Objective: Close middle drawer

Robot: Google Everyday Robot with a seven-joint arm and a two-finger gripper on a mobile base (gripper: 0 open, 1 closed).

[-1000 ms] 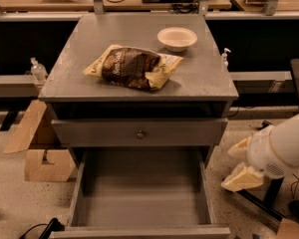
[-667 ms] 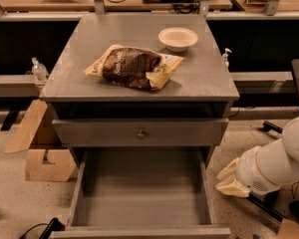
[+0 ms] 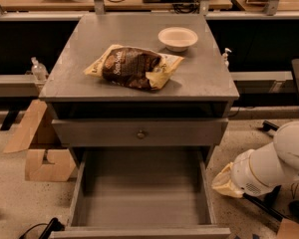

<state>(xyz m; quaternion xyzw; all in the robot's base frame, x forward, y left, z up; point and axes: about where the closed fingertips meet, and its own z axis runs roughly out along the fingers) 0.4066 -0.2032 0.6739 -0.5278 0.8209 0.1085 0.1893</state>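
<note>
The middle drawer [image 3: 142,193] is grey and pulled far out of the cabinet, its long box body open and empty. Its low front [image 3: 139,231] lies at the bottom edge of the view, and its knob is hidden. Above it, the taller grey front with a brassy knob [image 3: 140,133] is pushed in. My gripper [image 3: 225,182] is at the tip of the white arm [image 3: 274,163], under a beige cover. It is low, just right of the open drawer's right side wall and apart from it.
A brown and yellow snack bag [image 3: 132,67] and a white bowl [image 3: 177,38] sit on the cabinet top [image 3: 74,78]. Cardboard boxes [image 3: 37,143] stand on the floor to the left. A black cable [image 3: 45,228] lies at bottom left. A long bench runs behind.
My arm has moved down and to the left, bringing the gripper end closer to the open drawer's right side. The drawer has not moved.
</note>
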